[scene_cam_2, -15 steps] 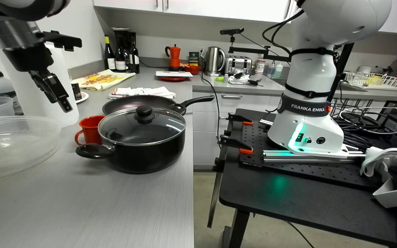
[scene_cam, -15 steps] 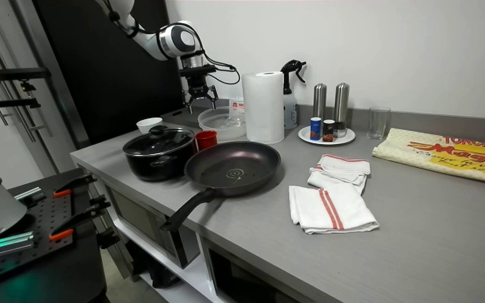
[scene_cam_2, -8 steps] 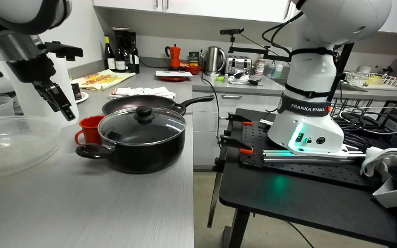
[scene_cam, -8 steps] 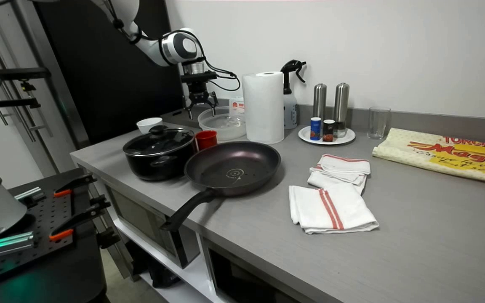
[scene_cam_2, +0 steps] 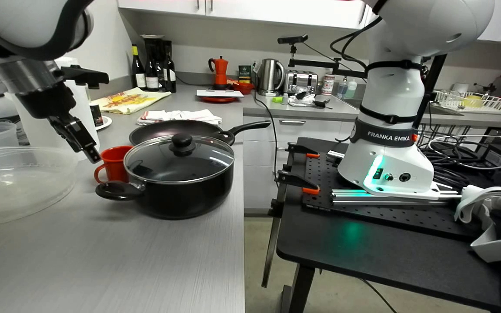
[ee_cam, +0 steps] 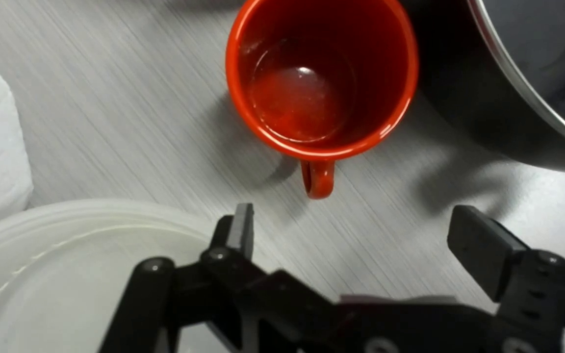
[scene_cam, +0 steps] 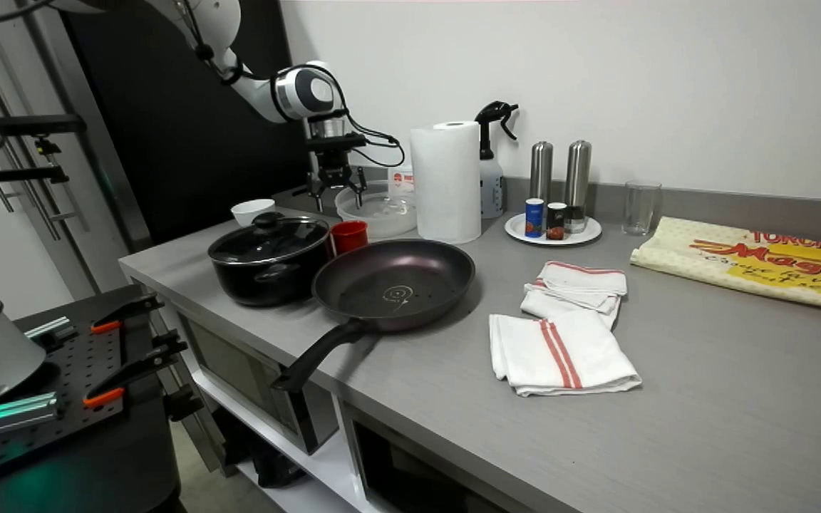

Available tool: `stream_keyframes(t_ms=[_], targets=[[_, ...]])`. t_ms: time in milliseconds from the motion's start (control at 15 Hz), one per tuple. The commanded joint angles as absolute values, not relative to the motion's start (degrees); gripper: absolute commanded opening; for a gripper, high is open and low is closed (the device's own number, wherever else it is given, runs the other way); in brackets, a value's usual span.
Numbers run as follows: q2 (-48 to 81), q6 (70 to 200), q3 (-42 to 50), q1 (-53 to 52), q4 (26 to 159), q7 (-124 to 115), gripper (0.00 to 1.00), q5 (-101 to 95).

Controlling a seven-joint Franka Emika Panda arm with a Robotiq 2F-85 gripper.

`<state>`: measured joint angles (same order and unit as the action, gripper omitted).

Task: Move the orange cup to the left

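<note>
The orange cup, a small red-orange mug, stands upright on the counter in both exterior views (scene_cam: 349, 236) (scene_cam_2: 116, 163). In the wrist view the cup (ee_cam: 307, 98) is at the upper middle, seen from above, its handle pointing toward my jaws. My gripper is open, with nothing between its fingers (ee_cam: 352, 211). In the exterior views the gripper (scene_cam: 340, 204) (scene_cam_2: 91, 155) hangs above the counter on the cup's handle side, its fingertips around rim height in one picture. The handle lies ahead of the jaws, not between them.
A lidded black pot (scene_cam_2: 185, 195) stands close beside the cup, its side handle (scene_cam_2: 120, 190) jutting out. A frying pan (scene_cam: 396, 285), a paper-towel roll (scene_cam: 446, 182) and a clear wide bowl (ee_cam: 91, 274) surround the cup. A white bowl (scene_cam: 252, 211) sits behind the pot.
My gripper has moved down, closer to the counter and the cup. It has stayed open. The cup and the other things have not moved.
</note>
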<state>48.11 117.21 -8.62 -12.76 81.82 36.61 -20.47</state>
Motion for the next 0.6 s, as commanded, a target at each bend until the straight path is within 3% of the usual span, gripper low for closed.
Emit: stream_keyframes(t_ms=[0, 533], targets=[[49.7, 116.8, -9.0, -12.6, 80.8, 37.2, 1.00, -20.1], [51.8, 116.8, -9.0, -12.2, 80.6, 37.2, 1.00, -20.0]])
